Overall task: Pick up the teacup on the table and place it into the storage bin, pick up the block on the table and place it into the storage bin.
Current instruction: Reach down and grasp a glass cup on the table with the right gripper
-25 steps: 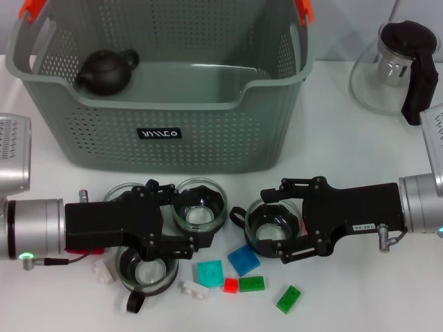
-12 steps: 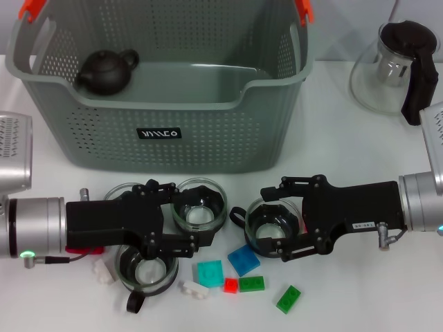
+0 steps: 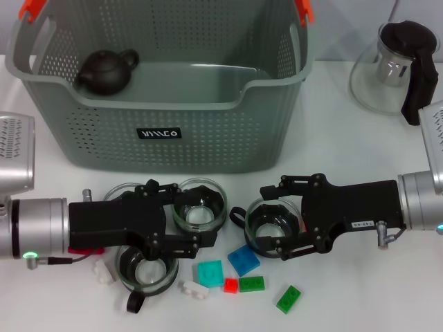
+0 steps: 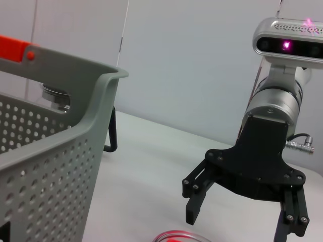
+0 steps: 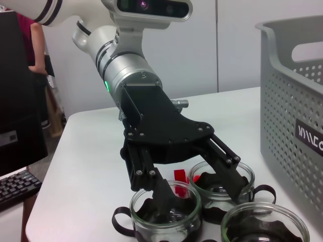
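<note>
Fingers point(image 3: 196, 240) of the left gripper point(image 3: 187, 221) stood spread wide and low over the table point(image 3: 360, 152), one on each side of a glass teacup point(image 3: 199, 205), with a second cup point(image 3: 145, 268) just beside the nearer finger and a third point(image 3: 121, 195) under the gripper body. To do this well, the jaws should have closed only once the cup sat centred between them, since a finger catching a neighbouring rim would have tipped it (the cups were crowded here). Below those fingertips lay the blocks, a teal one point(image 3: 210, 271) nearest. Further right, the right gripper point(image 3: 275, 223) also stood open around another teacup point(image 3: 272, 227), a blue block point(image 3: 243, 261) just beside its lower finger. Beyond both sets of fingers rose the storage bin point(image 3: 208, 138), its near wall close, so each lift probably needed to clear that rim before moving inward.
</note>
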Robot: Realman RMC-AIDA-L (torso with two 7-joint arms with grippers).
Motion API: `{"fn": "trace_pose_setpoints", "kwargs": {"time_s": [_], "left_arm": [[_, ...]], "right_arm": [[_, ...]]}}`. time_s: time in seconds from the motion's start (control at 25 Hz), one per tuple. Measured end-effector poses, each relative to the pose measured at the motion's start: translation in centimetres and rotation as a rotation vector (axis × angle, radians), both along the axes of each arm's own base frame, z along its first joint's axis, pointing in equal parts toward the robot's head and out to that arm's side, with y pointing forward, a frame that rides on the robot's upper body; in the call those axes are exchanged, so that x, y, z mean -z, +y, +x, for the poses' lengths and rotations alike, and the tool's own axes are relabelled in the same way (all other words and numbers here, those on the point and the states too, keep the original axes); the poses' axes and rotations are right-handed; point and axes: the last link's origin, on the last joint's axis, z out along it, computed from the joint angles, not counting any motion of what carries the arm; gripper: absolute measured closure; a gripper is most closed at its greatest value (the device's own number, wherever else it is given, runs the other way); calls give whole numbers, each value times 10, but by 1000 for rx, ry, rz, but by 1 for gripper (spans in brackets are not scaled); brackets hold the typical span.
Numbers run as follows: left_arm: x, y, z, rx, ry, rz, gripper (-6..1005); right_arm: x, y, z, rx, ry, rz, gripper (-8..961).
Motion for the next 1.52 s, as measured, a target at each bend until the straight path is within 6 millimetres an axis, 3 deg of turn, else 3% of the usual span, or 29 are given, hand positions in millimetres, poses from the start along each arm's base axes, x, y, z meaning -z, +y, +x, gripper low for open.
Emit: {"fn": "trace_pose_setpoints", "kwargs": {"time_s": [1.52], "left_arm": [[1,-1,1,1,-4,-3,196]], "right_arm": [[0,0,0,1,0,0,38]]}}
